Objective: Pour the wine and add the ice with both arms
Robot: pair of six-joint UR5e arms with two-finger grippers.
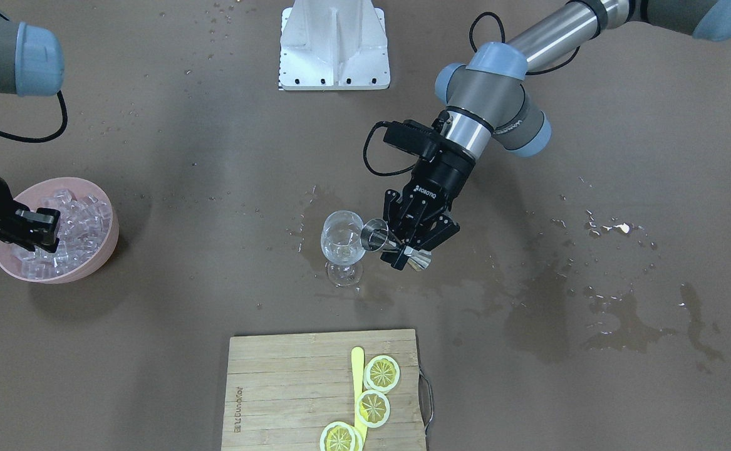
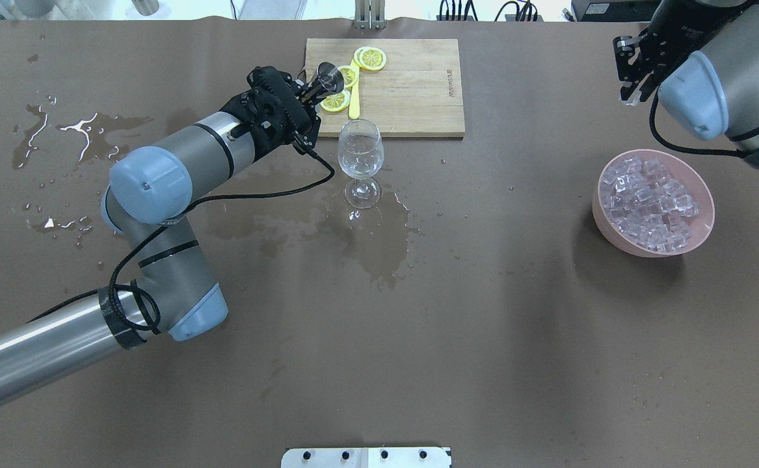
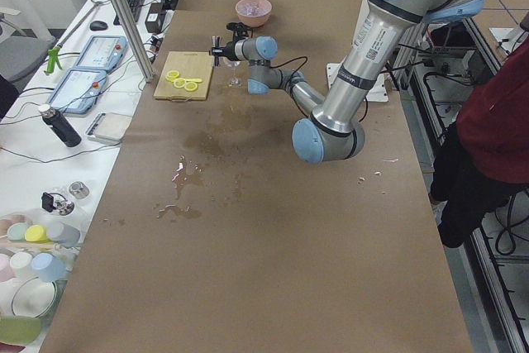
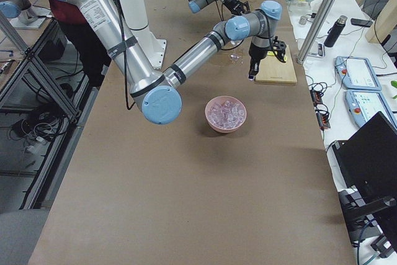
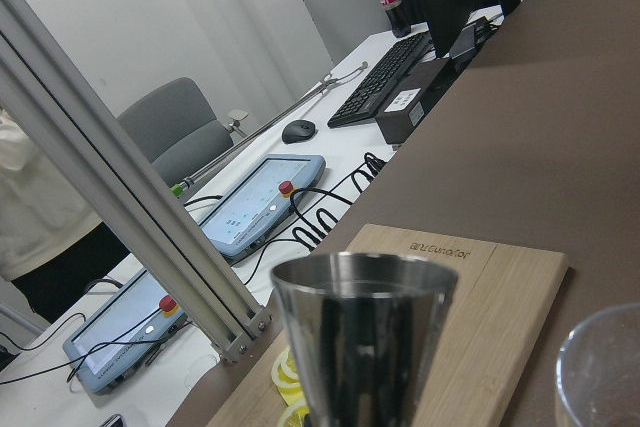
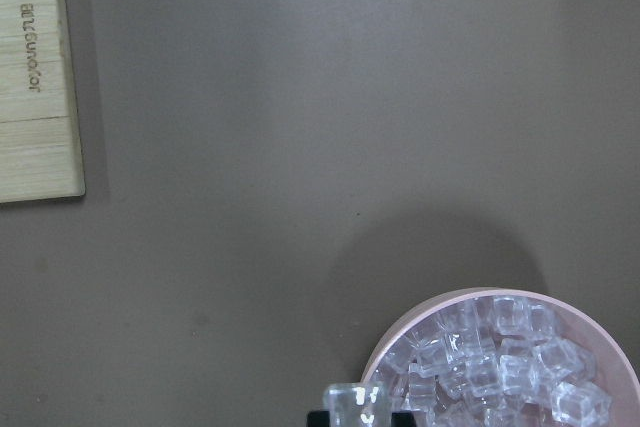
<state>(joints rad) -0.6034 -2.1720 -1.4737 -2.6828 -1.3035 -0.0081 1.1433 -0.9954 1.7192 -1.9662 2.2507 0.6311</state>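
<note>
Overhead view, right side: pink round bowl (image 2: 613, 237) of small clear ice cubes (image 2: 652, 201) on brown tabletop (image 2: 418, 325). Centre: clear stemmed wine glass (image 2: 361, 156), a little colourless wine (image 1: 339, 252) inside. Left pincer (image 1: 404, 245) clenched on tilted steel jigger (image 1: 376, 235) at the glass rim. Upper right: right pincer (image 2: 633, 88) grips one clear cube (image 6: 352, 405).

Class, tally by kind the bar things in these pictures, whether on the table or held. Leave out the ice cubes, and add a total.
Wine glass: 1
Jigger: 1
Pink bowl: 1
Cutting board: 1
Lemon slices: 4
Yellow stick: 1
Total: 9
</note>
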